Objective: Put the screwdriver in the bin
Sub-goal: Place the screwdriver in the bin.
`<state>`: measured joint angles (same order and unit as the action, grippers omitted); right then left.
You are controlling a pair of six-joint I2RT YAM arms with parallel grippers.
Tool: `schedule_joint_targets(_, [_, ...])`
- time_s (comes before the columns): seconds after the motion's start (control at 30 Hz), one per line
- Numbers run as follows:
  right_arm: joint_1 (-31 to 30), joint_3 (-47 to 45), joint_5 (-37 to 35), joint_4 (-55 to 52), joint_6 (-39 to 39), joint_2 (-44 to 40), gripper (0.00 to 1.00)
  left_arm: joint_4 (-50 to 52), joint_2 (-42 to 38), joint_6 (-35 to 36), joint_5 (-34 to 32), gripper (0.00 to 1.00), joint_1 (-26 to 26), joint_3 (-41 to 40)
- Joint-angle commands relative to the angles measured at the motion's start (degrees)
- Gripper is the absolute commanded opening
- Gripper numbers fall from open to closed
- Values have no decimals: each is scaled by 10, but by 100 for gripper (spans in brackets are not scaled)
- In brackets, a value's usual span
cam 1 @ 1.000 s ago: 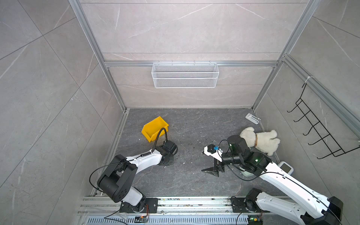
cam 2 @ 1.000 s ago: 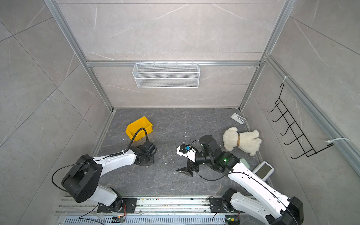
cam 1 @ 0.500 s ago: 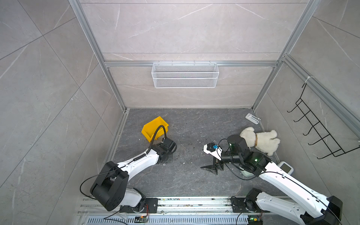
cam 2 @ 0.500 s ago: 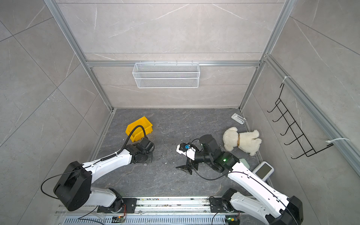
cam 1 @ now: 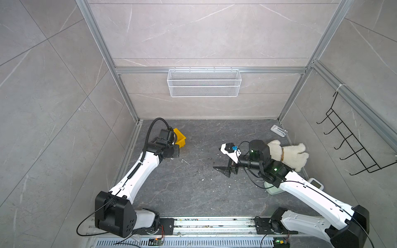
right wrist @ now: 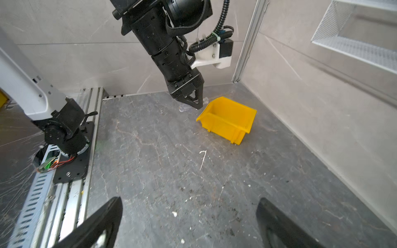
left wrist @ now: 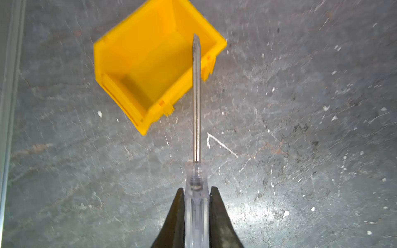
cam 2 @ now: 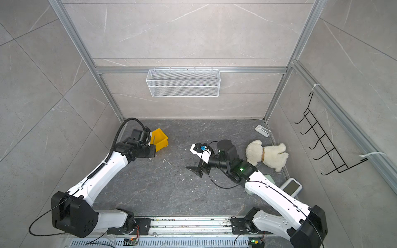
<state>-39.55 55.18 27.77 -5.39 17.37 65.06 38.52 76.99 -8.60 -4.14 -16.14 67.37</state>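
Note:
The screwdriver (left wrist: 196,96) has a clear handle and a thin metal shaft. My left gripper (left wrist: 196,190) is shut on that handle, held above the floor. The shaft points at the yellow bin (left wrist: 139,53), and its tip lies over the bin's right side in the left wrist view. The right wrist view shows the left gripper (right wrist: 196,103) beside the bin (right wrist: 227,120), with the handle end (right wrist: 182,108) sticking out behind the fingers. The bin (cam 1: 180,138) stands at the left of the floor in both top views. My right gripper (cam 1: 223,169) hangs open over mid-floor, its jaws (right wrist: 189,200) wide apart with nothing between them.
A tiny white bent piece (cam 1: 185,161) lies on the floor near the bin. A plush dog (cam 1: 287,153) and two small white devices (cam 1: 278,131) (cam 1: 315,183) lie along the right wall. A white mesh basket (cam 1: 204,82) hangs on the back wall, and a black hook rack (cam 1: 348,146) on the right wall.
My left arm has risen and reached forward to the bin, carrying the screwdriver. The right arm has barely moved.

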Motion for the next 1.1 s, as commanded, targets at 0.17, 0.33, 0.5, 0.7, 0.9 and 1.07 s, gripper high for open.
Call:
schedule_joint_targets(0.17, [-4, 79, -10, 72, 8, 90, 99, 4, 72, 257, 190, 0, 109, 111])
schedule_joint_targets(0.33, [-6, 107, -11, 91, -3, 126, 99, 38, 162, 373, 227, 0, 133, 183])
schedule_joint_targets(0.5, [-7, 114, -24, 99, -2, 144, 99, 89, 273, 412, 230, 0, 155, 267])
schedule_joint_targets(0.7, [-8, 106, -26, 93, 2, 149, 99, 153, 364, 445, 209, 0, 155, 327])
schedule_joint_targets(0.9, [-12, 118, -41, 56, 5, 160, 99, 113, 395, 443, 172, 0, 156, 308])
schedule_joint_targets(1.07, [-19, 130, -50, 25, 27, 163, 99, 106, 423, 442, 161, 0, 157, 312])
